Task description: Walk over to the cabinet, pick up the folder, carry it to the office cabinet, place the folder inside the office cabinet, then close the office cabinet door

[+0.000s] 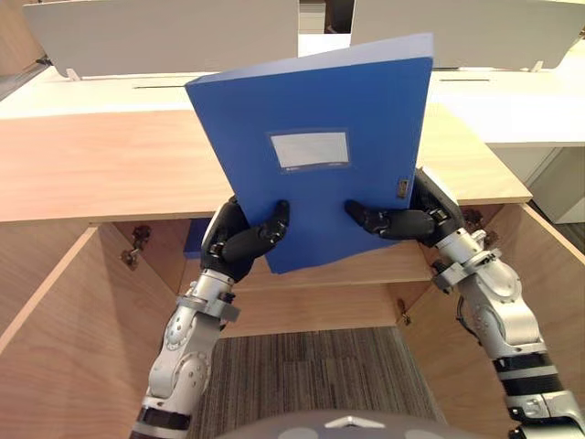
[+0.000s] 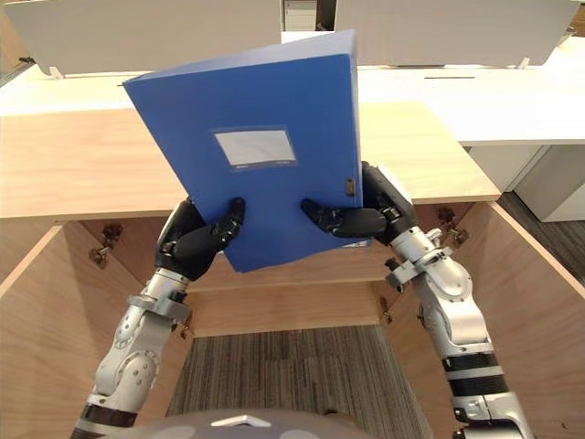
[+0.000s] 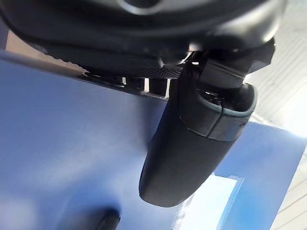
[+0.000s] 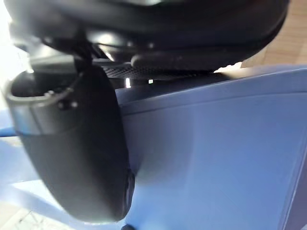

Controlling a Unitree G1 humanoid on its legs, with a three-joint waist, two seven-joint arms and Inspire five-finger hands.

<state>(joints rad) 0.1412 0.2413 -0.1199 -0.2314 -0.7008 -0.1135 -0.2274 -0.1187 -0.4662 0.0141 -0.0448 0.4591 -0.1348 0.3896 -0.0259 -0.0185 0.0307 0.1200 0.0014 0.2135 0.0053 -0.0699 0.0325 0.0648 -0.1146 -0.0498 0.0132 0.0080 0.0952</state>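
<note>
While the folder stood tilted at the centre of the frame, the left hand pinched its lower left corner and the right hand its lower right edge, thumbs pressed on the front cover. Carpet lay at bottom centre, between the open left door and right door. Just behind the hands ran the cabinet's shelf. The placing step seemed at hand: the folder needed lowering and leaning back to clear the top board, with the left hand letting go and the right hand keeping its grip. A hinge and a small blue object at the opening's left could snag it. White desks stood across the upper frame.
</note>
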